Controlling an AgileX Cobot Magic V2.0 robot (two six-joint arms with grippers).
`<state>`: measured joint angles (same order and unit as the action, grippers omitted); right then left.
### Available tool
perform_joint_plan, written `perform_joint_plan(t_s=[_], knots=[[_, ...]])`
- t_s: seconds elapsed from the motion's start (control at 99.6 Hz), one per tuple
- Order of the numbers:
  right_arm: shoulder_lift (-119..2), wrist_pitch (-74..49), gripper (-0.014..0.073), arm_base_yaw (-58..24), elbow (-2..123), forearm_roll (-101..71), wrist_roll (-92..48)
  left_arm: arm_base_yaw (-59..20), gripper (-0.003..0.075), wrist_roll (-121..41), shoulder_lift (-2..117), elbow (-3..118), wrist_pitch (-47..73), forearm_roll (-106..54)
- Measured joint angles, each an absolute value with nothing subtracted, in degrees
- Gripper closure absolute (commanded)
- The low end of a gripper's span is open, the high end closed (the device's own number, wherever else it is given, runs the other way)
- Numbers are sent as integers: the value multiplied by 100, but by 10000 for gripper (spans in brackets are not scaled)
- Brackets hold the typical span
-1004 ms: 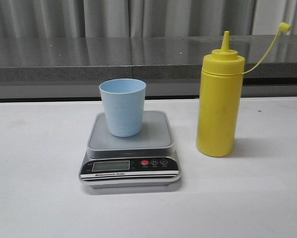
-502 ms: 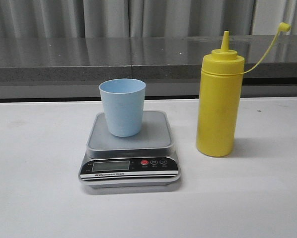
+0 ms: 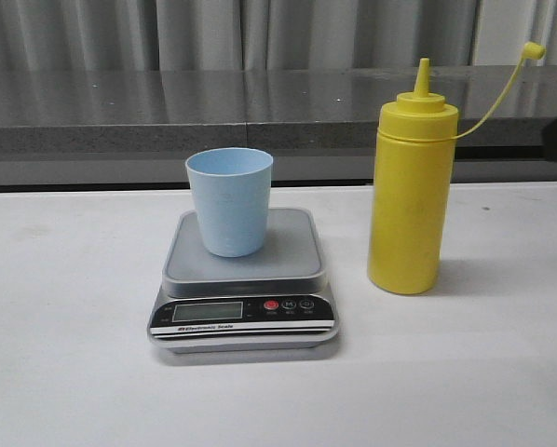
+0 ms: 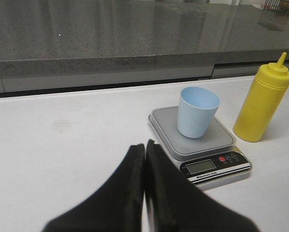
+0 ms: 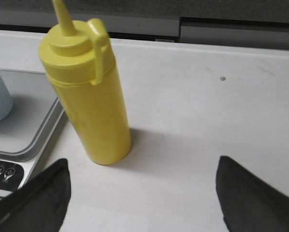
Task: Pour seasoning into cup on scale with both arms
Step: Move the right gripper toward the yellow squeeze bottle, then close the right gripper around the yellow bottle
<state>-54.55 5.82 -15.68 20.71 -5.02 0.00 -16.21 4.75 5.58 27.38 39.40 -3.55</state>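
One white table (image 3: 64, 372) fills the lower frame. Scale (image 3: 244, 279) centre, seasoning (image 3: 411, 200) upright right of it, apart. Cup (image 3: 229, 200) upright on scale platform. Left gripper (image 4: 144, 159) fingers pressed together, empty. Right gripper (image 5: 142, 193) fingers spread wide, empty, near seasoning.
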Motion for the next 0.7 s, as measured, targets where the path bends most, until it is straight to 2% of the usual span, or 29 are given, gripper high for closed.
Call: perform_joint_plan(t_s=[0.191, 0.432, 0.703], knots=[[-6182, 1460, -20, -1974, 2071, 0, 0, -1621, 740, 475, 558, 2738, 3940, -355], [-7323, 2823, -20, -2076, 2127, 395, 0, -1621, 740, 475, 558, 2738, 3940, -355], [-8548, 3472, -20, -2076, 2544, 420, 286, -1621, 740, 475, 558, 2738, 3940, -355]])
